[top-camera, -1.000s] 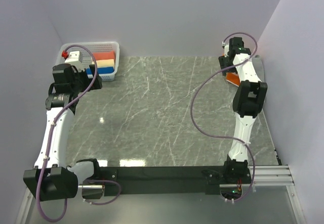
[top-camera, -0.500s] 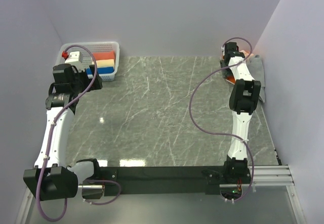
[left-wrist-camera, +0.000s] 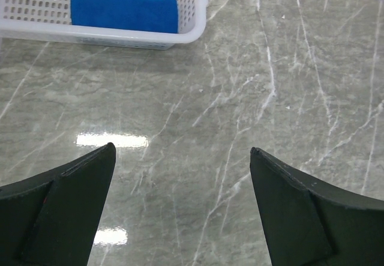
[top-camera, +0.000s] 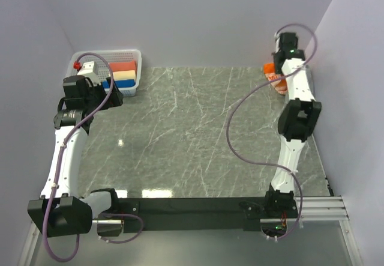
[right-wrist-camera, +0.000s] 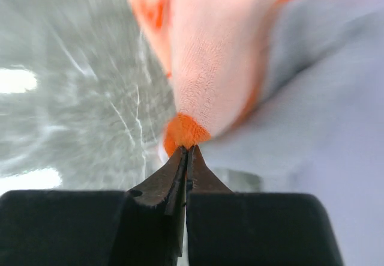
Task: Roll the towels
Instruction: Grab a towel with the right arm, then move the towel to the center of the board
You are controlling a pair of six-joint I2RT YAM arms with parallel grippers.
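Observation:
My right gripper (right-wrist-camera: 187,148) is shut on a dark orange corner of the orange towel (right-wrist-camera: 207,56). The cloth bunches up from the fingertips and is blurred. From above, that gripper (top-camera: 277,72) sits at the table's far right corner, with orange cloth (top-camera: 268,69) showing beside the arm. A pale grey surface fills the right of the right wrist view; I cannot tell whether it is the grey towel or the wall. The arm hides the grey towel from above. My left gripper (left-wrist-camera: 183,152) hangs open over bare table, nothing between its fingers.
A white basket (top-camera: 135,56) stands at the far left corner, holding a red roll (top-camera: 123,66), a cream roll (top-camera: 124,74) and a blue roll (top-camera: 126,83). The basket's rim (left-wrist-camera: 198,14) lies just ahead of my left gripper (top-camera: 117,95). Walls close in on both sides.
My right gripper has shut on the orange towel's corner, and its wrist has swung up towards the back wall. The left arm has not moved.

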